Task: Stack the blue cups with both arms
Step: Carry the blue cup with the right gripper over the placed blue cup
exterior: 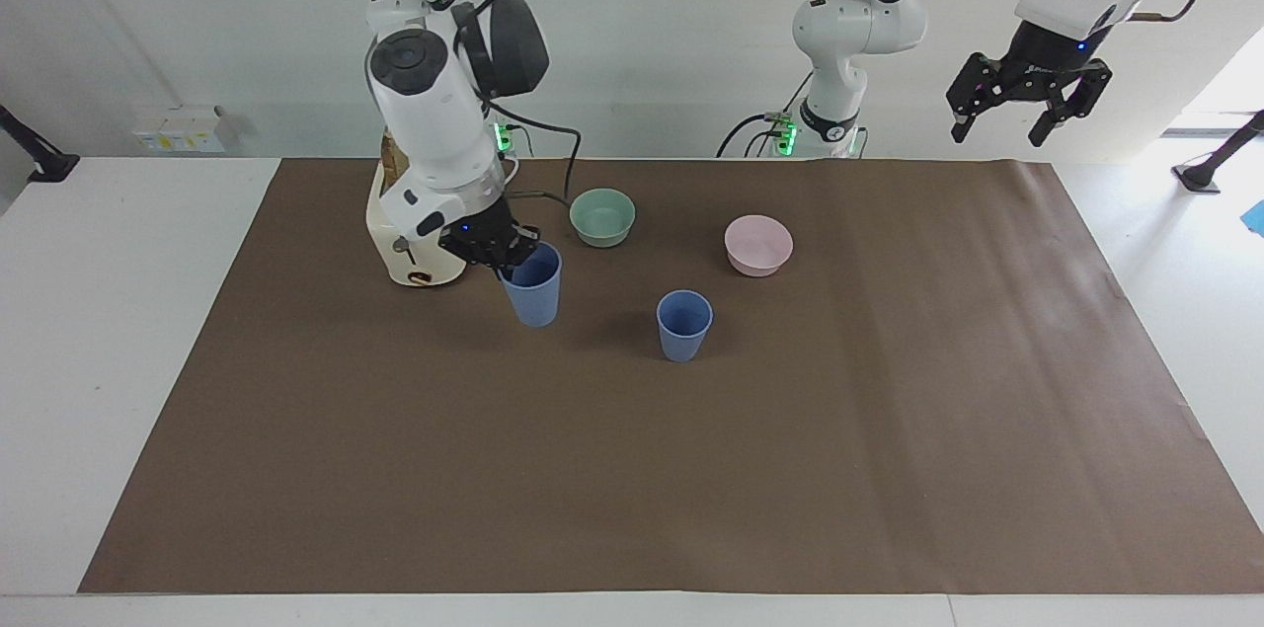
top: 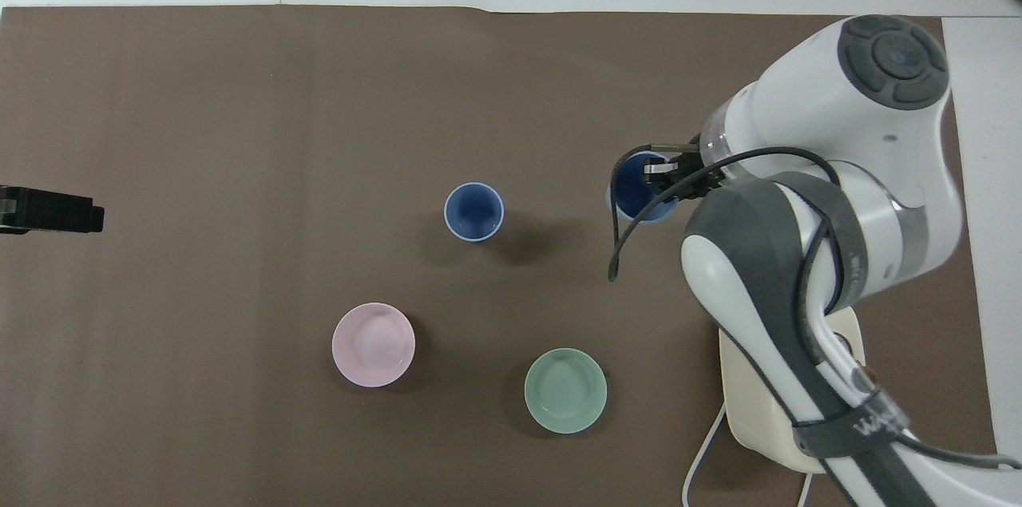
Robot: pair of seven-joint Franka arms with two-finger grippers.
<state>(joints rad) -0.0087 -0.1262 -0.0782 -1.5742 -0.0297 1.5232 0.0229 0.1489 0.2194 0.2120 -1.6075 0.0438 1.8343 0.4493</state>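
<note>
One blue cup (exterior: 684, 325) (top: 473, 211) stands upright on the brown mat near the table's middle. My right gripper (exterior: 513, 255) (top: 659, 174) is shut on the rim of the other blue cup (exterior: 532, 289) (top: 635, 194) and holds it in the air above the mat, between the toaster and the standing cup. The held cup hangs upright with its mouth up. My left gripper (exterior: 1027, 109) (top: 52, 209) waits open, high over the left arm's end of the table, with nothing between its fingers.
A cream toaster (exterior: 400, 232) (top: 758, 411) stands by the right arm's base. A teal-green bowl (exterior: 602, 216) (top: 565, 390) and a pink bowl (exterior: 758, 245) (top: 374, 344) sit nearer to the robots than the standing cup. The brown mat (exterior: 691, 469) covers most of the table.
</note>
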